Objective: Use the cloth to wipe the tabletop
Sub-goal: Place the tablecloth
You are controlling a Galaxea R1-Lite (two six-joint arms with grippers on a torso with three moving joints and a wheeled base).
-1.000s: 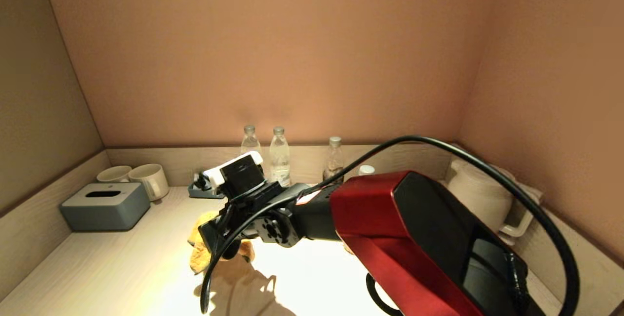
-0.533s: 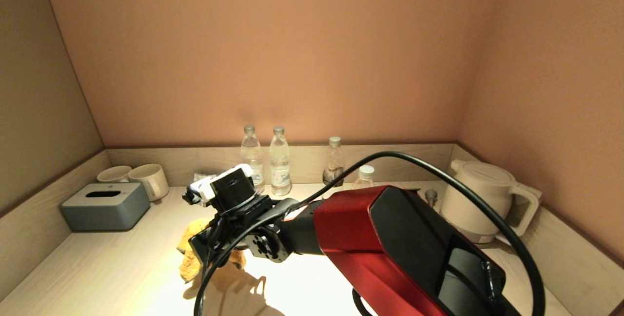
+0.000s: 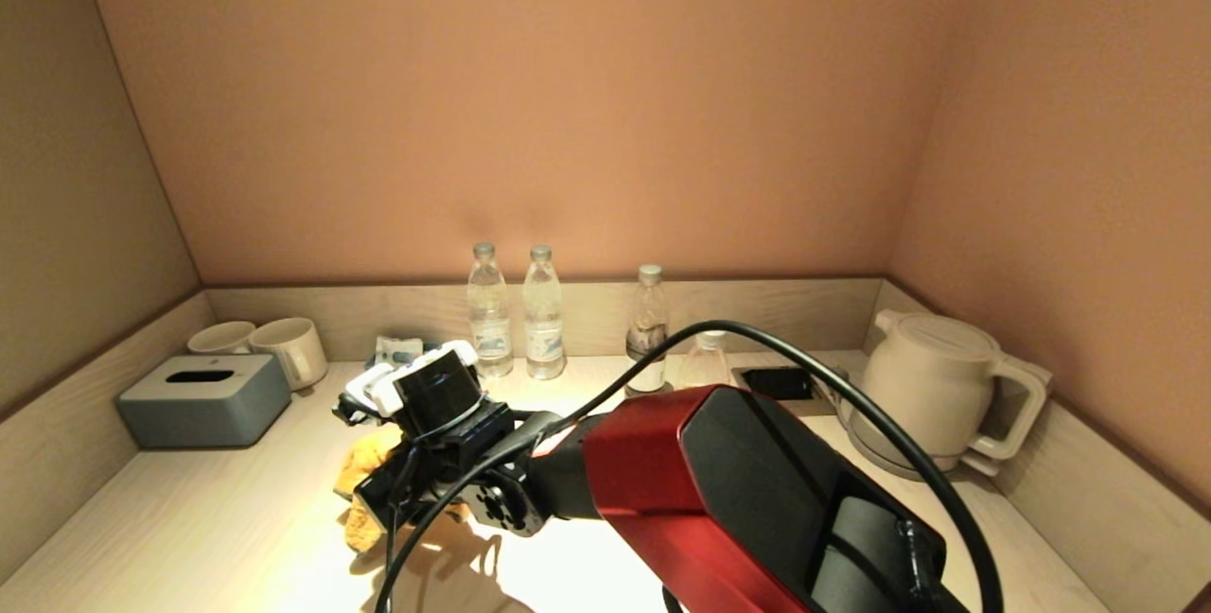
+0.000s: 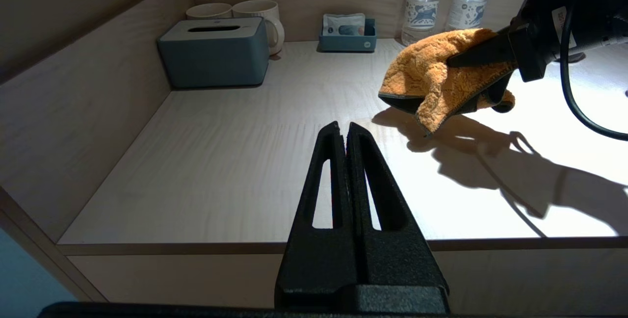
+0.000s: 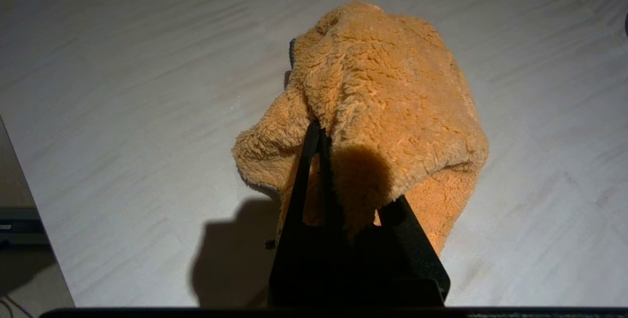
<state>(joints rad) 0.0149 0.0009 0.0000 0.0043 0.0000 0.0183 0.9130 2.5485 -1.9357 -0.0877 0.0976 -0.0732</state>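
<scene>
Cloth [image 3: 364,490] bunched, pinched in closed right tool [image 5: 321,134], hanging over tabletop [image 3: 189,528] left-centre; contact unclear. Risks: tissue box [image 3: 203,398] and mugs [image 3: 289,348] at 10 o'clock get knocked on wide sweep; cloth slips from thin grip. Left tool [image 4: 343,134] parked at 6 o'clock, closed, empty. Right fingertips hidden under cloth.

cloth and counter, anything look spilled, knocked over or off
Nothing stands out. The right gripper is shut on the orange cloth, bunched over the tabletop. Bottles, mugs, tissue box and kettle stand upright, with no spill visible. The left gripper is shut, empty.
</scene>
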